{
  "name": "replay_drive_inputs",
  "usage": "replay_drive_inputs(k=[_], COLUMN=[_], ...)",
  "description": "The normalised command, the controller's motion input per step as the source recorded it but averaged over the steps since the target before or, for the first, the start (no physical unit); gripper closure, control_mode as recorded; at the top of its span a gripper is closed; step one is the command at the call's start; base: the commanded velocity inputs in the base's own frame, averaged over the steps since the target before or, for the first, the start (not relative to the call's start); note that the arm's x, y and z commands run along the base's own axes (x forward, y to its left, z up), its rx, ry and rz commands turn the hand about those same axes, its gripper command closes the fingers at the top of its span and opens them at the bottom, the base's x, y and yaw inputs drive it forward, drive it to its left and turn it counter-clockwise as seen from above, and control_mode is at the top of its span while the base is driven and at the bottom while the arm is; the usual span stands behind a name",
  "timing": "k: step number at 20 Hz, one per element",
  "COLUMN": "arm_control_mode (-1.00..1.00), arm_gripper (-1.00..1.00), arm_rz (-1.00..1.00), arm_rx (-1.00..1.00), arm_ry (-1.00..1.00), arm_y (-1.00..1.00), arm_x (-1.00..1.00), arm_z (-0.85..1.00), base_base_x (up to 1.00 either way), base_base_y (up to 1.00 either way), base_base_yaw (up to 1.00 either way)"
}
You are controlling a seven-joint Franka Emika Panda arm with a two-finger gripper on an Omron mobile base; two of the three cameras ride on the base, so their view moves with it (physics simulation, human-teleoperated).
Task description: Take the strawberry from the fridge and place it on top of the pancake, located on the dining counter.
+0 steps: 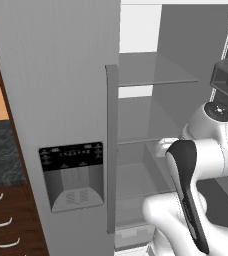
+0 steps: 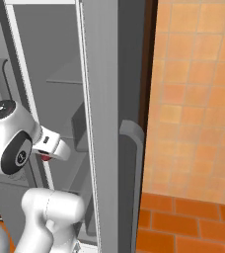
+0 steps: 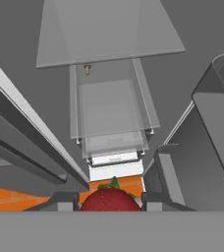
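The strawberry, dark red with a green cap, sits between my gripper's two fingertips at the bottom of the hand view. In the right base view it is a small red spot under the white hand, and the gripper is shut on it. The grey fridge stands with its right door swung open, its glass shelves and drawers bare but for one small brown item. My hand hangs in front of the open compartment, looking down its shelves. The pancake and the dining counter are out of view.
The shut left door carries a black dispenser panel and a long handle. The open right door with its bins flanks my arm. Dark wood drawers stand left, with an orange tiled wall to the right.
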Motion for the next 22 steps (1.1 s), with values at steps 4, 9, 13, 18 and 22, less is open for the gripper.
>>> replay_drive_inputs(k=[4,9,13,18,22], arm_control_mode=[1.00,1.00,1.00,1.00,1.00], arm_gripper=[1.00,1.00,1.00,1.00,1.00], arm_rz=[-0.01,0.00,0.00,0.00,0.00], arm_rx=[0.00,0.00,0.00,0.00,0.00], arm_ry=[-0.02,0.00,0.00,0.00,0.00], arm_y=[0.07,0.00,0.00,0.00,0.00], arm_x=[-0.23,0.00,0.00,0.00,0.00], arm_z=[-0.01,0.00,0.00,0.00,0.00], base_base_x=[-0.30,-0.81,-0.66,-0.59,-0.51], base_base_y=[0.29,0.57,0.23,0.00,0.00], base_base_yaw=[-0.07,-0.43,-0.73,-0.87,-0.89])
